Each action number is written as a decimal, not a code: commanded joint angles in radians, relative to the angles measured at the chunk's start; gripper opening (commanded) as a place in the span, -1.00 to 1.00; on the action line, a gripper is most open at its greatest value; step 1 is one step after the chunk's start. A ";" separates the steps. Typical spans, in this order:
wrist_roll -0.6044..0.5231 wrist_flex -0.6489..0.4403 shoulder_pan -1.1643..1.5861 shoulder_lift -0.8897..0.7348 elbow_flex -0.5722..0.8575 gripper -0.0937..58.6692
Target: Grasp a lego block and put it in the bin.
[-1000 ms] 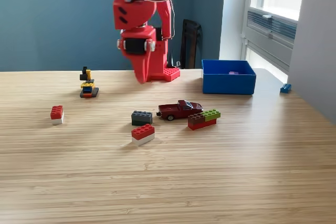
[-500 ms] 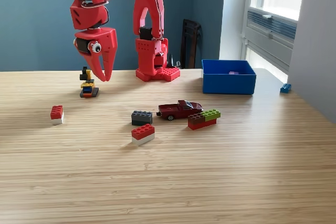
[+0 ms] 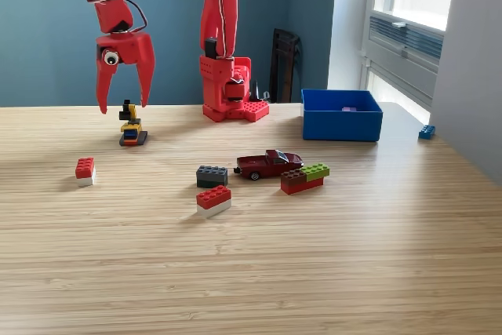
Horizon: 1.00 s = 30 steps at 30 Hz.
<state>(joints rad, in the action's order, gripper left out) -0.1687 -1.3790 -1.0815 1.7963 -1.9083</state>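
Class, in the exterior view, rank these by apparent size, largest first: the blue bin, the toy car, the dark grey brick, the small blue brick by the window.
1. Blue bin
2. Toy car
3. Dark grey brick
4. Small blue brick, though it sits farther from the camera, so its true size is unsure.

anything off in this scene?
Two oddities: a toy car sits among the lego bricks, and one blue brick lies apart at the table's far right edge, past the bin. Nothing spilled or damaged. Gripper hangs open.
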 commanded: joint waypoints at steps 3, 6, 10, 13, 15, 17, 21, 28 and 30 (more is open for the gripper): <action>0.003 0.037 -0.071 0.175 -0.084 0.00; 0.018 0.094 -0.091 0.209 -0.152 0.00; 0.028 0.150 -0.101 0.212 -0.216 -0.02; 0.037 0.189 -0.101 0.212 -0.245 -0.02; 0.044 0.212 -0.101 0.212 -0.264 -0.02; 0.057 0.239 -0.101 0.212 -0.278 -0.02; 0.081 0.295 -0.103 0.212 -0.288 0.00; 0.103 0.382 -0.103 0.212 -0.314 0.01; 0.106 0.413 -0.103 0.210 -0.328 0.02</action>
<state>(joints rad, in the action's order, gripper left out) -0.0675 -1.0017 -1.1735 1.9528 -2.2381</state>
